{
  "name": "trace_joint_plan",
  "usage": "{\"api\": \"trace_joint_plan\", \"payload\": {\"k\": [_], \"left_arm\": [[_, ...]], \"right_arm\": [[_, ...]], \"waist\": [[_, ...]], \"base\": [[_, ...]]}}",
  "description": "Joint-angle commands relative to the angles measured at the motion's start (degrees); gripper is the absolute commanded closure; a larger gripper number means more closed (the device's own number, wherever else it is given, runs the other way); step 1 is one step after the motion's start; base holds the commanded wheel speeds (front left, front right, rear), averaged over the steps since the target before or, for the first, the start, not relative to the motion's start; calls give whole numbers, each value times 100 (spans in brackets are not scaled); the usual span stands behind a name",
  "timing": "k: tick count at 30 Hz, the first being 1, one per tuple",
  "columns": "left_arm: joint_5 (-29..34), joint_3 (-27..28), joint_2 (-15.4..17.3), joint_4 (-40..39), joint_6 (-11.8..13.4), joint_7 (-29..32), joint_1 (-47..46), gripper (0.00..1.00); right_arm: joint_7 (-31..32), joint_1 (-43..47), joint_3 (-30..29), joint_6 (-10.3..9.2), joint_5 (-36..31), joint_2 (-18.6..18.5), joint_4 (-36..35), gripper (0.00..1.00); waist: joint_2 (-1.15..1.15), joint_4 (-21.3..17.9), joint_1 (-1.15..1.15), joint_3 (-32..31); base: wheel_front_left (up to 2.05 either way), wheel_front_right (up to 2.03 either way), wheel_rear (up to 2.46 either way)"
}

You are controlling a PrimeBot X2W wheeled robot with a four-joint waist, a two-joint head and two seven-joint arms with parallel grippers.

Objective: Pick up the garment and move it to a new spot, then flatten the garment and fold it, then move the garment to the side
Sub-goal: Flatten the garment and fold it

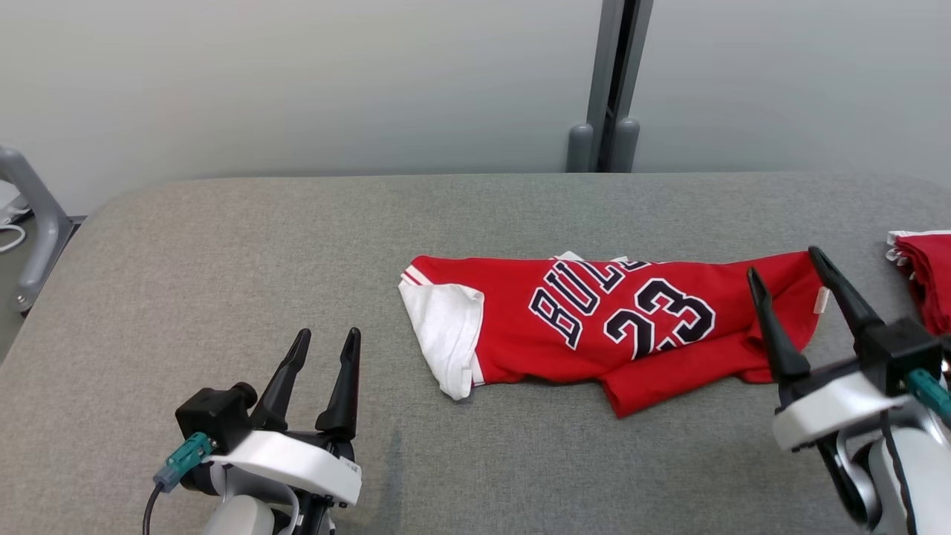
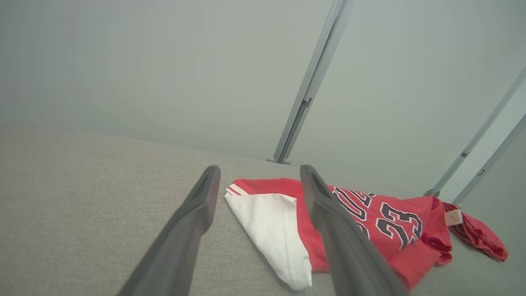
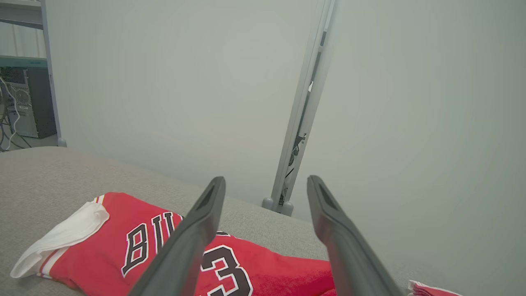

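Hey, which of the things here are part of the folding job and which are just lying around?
For the job:
- jersey, rumpled, mid-table
- left gripper, open
- right gripper, open, at the jersey's right end
- table

Lying about:
- red cloth at the table's right edge
- grey post behind the table
- grey frame, far left

Grey fabric-covered table [image 1: 223, 260], rounded corners. A red Bulls 23 jersey [image 1: 594, 327] lies rumpled on it with a white sleeve flopped out at its left end. Off to the jersey's right, not touching it, there's a second red garment [image 1: 925, 275], folded up.
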Motion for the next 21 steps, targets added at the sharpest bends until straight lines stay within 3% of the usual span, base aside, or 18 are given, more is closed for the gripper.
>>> {"api": "trace_joint_plan", "payload": {"k": [1,5,12,21], "left_arm": [[46,35,20,-44,-7,-1,61,0],[33,16,18,-93,-7,-1,132,0],[9,-84,19,-95,-7,-1,164,0],[-57,-235,17,-71,-7,-1,-22,0]], "right_arm": [[3,290,-155,-2,-107,108,-210,0],[3,798,-458,-2,-198,460,-419,0],[3,1112,-614,-2,-415,662,-329,0],[2,825,-105,-2,-215,848,911,0]], "waist": [[0,-58,0,-53],[0,-82,0,-71],[0,-16,0,-31],[0,267,0,148]], "base": [[0,0,0],[0,0,0],[0,0,0],[0,0,0]]}}
